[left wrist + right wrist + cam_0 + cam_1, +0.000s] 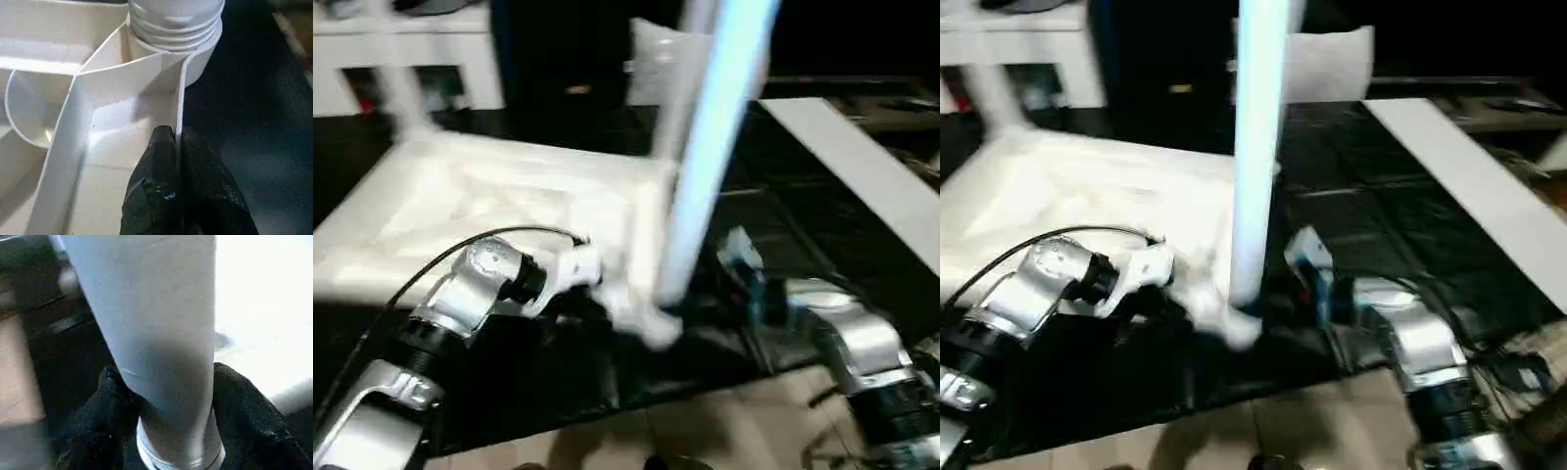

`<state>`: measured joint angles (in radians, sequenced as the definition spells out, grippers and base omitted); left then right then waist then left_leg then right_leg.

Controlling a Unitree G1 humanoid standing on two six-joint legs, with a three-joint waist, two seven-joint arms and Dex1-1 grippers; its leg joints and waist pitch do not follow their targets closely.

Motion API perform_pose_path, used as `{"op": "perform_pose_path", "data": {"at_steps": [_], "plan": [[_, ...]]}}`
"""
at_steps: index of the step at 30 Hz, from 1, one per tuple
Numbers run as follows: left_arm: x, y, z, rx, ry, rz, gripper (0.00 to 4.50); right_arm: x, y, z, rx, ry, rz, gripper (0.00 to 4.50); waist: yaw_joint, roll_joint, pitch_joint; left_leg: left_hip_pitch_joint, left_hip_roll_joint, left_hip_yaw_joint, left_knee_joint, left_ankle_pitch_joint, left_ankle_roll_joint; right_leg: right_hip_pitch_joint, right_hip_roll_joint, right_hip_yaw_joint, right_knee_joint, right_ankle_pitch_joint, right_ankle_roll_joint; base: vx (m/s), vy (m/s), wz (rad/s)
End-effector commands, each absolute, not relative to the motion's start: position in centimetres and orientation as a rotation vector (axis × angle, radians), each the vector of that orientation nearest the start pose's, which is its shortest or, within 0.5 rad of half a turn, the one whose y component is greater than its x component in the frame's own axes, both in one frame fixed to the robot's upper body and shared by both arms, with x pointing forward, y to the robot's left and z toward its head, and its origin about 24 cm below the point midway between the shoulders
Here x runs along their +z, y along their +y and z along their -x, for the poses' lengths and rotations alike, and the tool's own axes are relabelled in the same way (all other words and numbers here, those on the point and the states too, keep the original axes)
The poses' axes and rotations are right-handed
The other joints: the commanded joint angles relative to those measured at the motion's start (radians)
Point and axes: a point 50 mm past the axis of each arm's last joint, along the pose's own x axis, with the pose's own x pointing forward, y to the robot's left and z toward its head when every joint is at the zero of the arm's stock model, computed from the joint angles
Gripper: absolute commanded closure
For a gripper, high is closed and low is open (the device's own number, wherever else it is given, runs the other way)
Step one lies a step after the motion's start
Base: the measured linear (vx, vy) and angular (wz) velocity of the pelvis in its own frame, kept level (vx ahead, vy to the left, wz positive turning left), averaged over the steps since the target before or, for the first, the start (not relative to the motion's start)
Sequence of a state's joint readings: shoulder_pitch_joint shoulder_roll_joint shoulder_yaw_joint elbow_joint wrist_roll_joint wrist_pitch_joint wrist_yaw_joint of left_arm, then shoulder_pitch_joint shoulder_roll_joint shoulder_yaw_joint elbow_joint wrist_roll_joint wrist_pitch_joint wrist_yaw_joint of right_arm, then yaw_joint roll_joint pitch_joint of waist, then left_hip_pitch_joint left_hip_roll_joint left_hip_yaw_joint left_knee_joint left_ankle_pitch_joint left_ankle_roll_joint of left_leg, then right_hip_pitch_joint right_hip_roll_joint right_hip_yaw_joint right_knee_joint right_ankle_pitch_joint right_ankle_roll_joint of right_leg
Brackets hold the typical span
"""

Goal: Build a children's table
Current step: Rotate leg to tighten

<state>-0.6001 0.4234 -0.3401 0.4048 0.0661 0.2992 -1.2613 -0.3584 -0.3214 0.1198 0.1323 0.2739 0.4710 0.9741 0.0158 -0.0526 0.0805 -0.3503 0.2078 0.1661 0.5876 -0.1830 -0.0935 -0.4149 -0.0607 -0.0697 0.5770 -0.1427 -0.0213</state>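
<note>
Nearest, the left gripper pinches the thin outer rim wall of the white plastic square table top, one black finger on each side, its jaws almost closed on that wall. The top lies upside down on the black-covered work table, ribbed underside up. At the near right corner a long tapered white tube leg stands nearly upright in the round corner socket, its ridged end seated there. The right gripper clasps this leg low down, a finger on either side touching the tube, jaws about half apart. Farther off another white leg rises from the far left corner. Beyond lie a white-grey cushion and, to the right, a flat white board.
</note>
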Motion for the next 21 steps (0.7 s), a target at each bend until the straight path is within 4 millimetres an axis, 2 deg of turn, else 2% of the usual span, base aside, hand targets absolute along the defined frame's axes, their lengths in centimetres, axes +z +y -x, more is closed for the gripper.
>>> {"op": "perform_pose_path", "data": {"at_steps": [1, 2, 4, 5, 6, 7, 8, 12, 13, 14, 17, 19, 21], "plan": [[7.6, 9.5, -31.6, -1.293, 0.457, -0.403, 4.50, 6.0, -10.1, -29.4, 0.980, 0.365, -0.058, 2.48, -0.004, -0.003, -0.057, -0.006, 0.004, -0.007, -0.068, -0.261, 0.000, 0.045, -0.066, 0.021, -0.102, -0.672, -0.034, 0.000, 0.000, 0.00], [7.7, 9.1, -31.8, -1.265, 0.451, -0.384, 4.50, 6.0, -9.8, -29.6, 0.931, 0.365, -0.063, 2.51, -0.016, 0.000, -0.054, -0.004, 0.001, -0.010, -0.065, -0.284, -0.001, 0.040, -0.065, 0.018, -0.105, -0.686, -0.035, 0.000, 0.000, 0.00], [7.9, 8.0, -32.3, -1.177, 0.427, -0.348, 4.50, 5.9, -9.1, -30.6, 0.756, 0.358, -0.095, 2.51, -0.028, -0.003, -0.053, 0.004, -0.005, -0.010, -0.059, -0.320, 0.007, 0.032, -0.063, 0.011, -0.119, -0.726, -0.023, 0.000, 0.000, 0.00], [8.0, 7.5, -32.5, -1.145, 0.419, -0.330, 4.50, 5.9, -8.9, -30.9, 0.694, 0.362, -0.102, 2.51, -0.031, -0.001, -0.055, 0.006, -0.006, -0.010, -0.056, -0.319, 0.008, 0.033, -0.065, 0.012, -0.119, -0.718, -0.025, 0.000, 0.000, 0.00], [8.2, 7.1, -32.7, -1.107, 0.410, -0.317, 4.50, 5.8, -8.7, -31.2, 0.645, 0.364, -0.107, 2.51, -0.038, 0.006, -0.054, 0.006, -0.002, -0.013, -0.061, -0.324, 0.012, 0.031, -0.064, 0.010, -0.118, -0.692, -0.036, 0.000, 0.000, 0.00], [8.3, 6.8, -32.8, -1.080, 0.399, -0.310, 4.50, 5.9, -8.4, -31.4, 0.618, 0.354, -0.112, 2.51, -0.043, 0.004, -0.051, 0.006, -0.003, -0.013, -0.062, -0.347, 0.017, 0.031, -0.059, 0.004, -0.124, -0.693, -0.029, 0.000, 0.000, 0.00], [8.5, 6.2, -32.9, -1.061, 0.387, -0.294, 4.50, 6.1, -8.1, -31.6, 0.592, 0.329, -0.111, 2.51, -0.041, 0.009, -0.054, 0.010, -0.003, -0.014, -0.062, -0.354, 0.026, 0.035, -0.061, 0.002, -0.127, -0.677, -0.026, 0.000, 0.000, 0.00], [8.6, 5.8, -32.9, -1.057, 0.375, -0.293, 4.50, 6.5, -7.9, -31.8, 0.583, 0.275, -0.093, 2.51, -0.041, 0.011, -0.053, 0.004, 0.000, -0.014, -0.069, -0.353, 0.044, 0.039, -0.062, 0.005, -0.123, -0.619, -0.039, 0.000, 0.000, 0.00], [8.6, 5.8, -32.8, -1.059, 0.377, -0.303, 4.50, 6.7, -7.8, -31.8, 0.587, 0.259, -0.096, 1.98, -0.040, 0.010, -0.052, 0.002, 0.000, -0.012, -0.071, -0.350, 0.047, 0.038, -0.062, 0.008, -0.121, -0.608, -0.045, 0.000, 0.000, 0.00], [8.6, 5.9, -32.8, -1.062, 0.376, -0.314, 4.50, 6.9, -7.8, -31.8, 0.588, 0.246, -0.109, 1.84, -0.039, 0.011, -0.053, 0.002, 0.002, -0.012, -0.072, -0.342, 0.050, 0.038, -0.064, 0.011, -0.118, -0.590, -0.054, 0.000, 0.000, 0.00], [8.4, 6.5, -32.6, -1.069, 0.383, -0.346, 4.50, 7.2, -7.9, -31.7, 0.594, 0.216, -0.128, 1.71, -0.036, 0.014, -0.055, -0.002, 0.006, -0.010, -0.076, -0.314, 0.053, 0.041, -0.067, 0.019, -0.108, -0.532, -0.081, 0.000, 0.000, 0.00], [8.3, 6.9, -32.6, -1.070, 0.380, -0.361, 4.50, 7.3, -8.1, -31.6, 0.610, 0.193, -0.123, 1.39, -0.033, 0.014, -0.056, -0.003, 0.009, -0.009, -0.077, -0.301, 0.055, 0.042, -0.067, 0.024, -0.102, -0.495, -0.096, 0.000, 0.000, 0.00], [8.1, 7.7, -32.6, -1.072, 0.389, -0.365, 4.50, 7.3, -9.0, -31.4, 0.621, 0.184, -0.131, 1.37, -0.031, 0.014, -0.056, -0.004, 0.009, -0.005, -0.077, -0.282, 0.058, 0.044, -0.065, 0.028, -0.095, -0.450, -0.115, 0.000, 0.000, 0.00]]}}
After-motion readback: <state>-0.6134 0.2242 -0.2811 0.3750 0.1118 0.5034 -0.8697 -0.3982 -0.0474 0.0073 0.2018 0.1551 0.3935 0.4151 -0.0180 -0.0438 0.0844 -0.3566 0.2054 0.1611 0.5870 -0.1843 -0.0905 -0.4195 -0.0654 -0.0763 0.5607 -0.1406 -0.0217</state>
